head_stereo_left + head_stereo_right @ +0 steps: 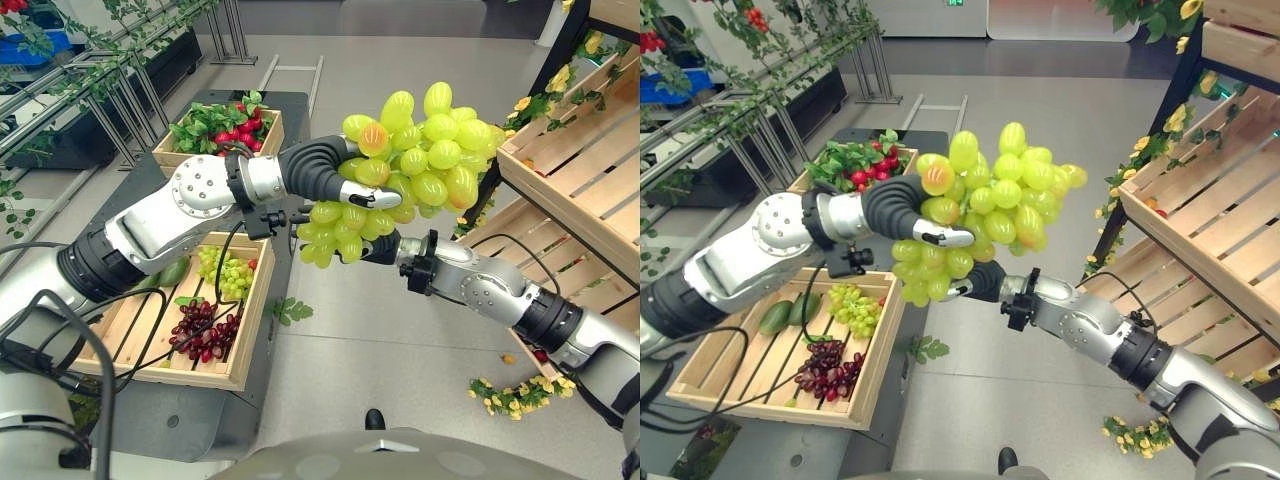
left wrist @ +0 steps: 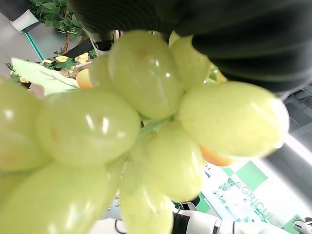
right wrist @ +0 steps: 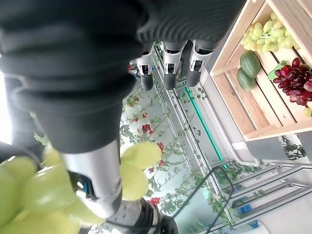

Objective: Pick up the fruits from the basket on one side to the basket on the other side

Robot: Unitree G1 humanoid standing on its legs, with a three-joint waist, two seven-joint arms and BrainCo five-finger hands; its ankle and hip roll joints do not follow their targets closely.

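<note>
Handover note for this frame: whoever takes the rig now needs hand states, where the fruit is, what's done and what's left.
Left hand: shut on the large green grape bunch, held in the air between the two sides.
Right hand: under the bunch's lower end, touching it; its fingers are open.
Source crate on the robot's left holds a small green grape bunch, red grapes and two dark green fruits.
The slatted crate on the robot's right shows bare boards.
Done: bunch lifted out. Left: hand it across, place it, then move the rest.
</note>
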